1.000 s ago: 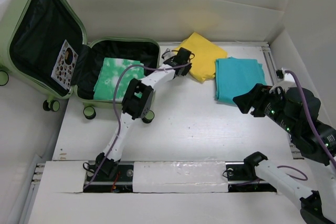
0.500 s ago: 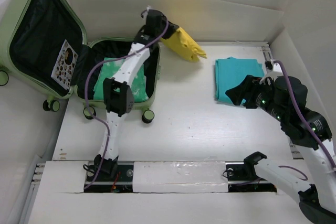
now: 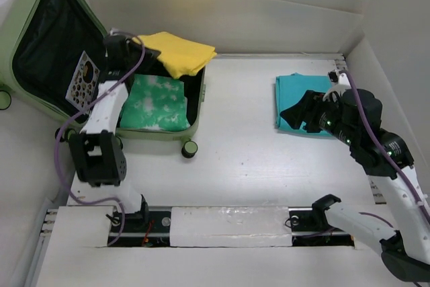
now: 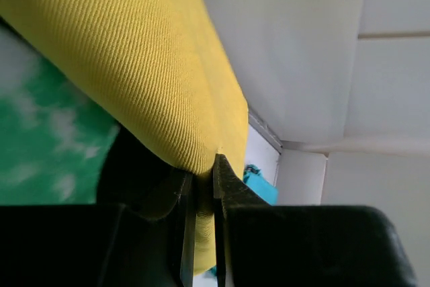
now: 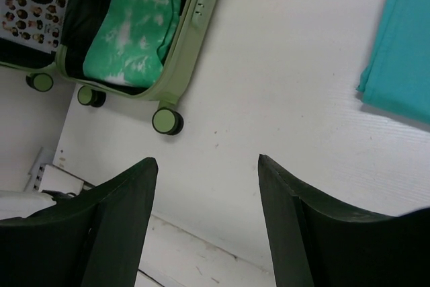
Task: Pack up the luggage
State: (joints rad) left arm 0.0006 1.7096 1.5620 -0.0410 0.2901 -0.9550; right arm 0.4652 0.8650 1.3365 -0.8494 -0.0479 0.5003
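Clamping the yellow cloth (image 3: 178,52), our left gripper (image 3: 127,46) hangs at upper left over the rear edge of the open luggage (image 3: 161,134). Well apart at right, our right gripper (image 3: 295,115) gapes at the left edge of the teal cloth (image 3: 299,89).

A flat white wooden tabletop (image 3: 269,173) fills the frame's centre, boxed by plain white panel walls (image 3: 282,15) along the top and right edges, under soft even light.
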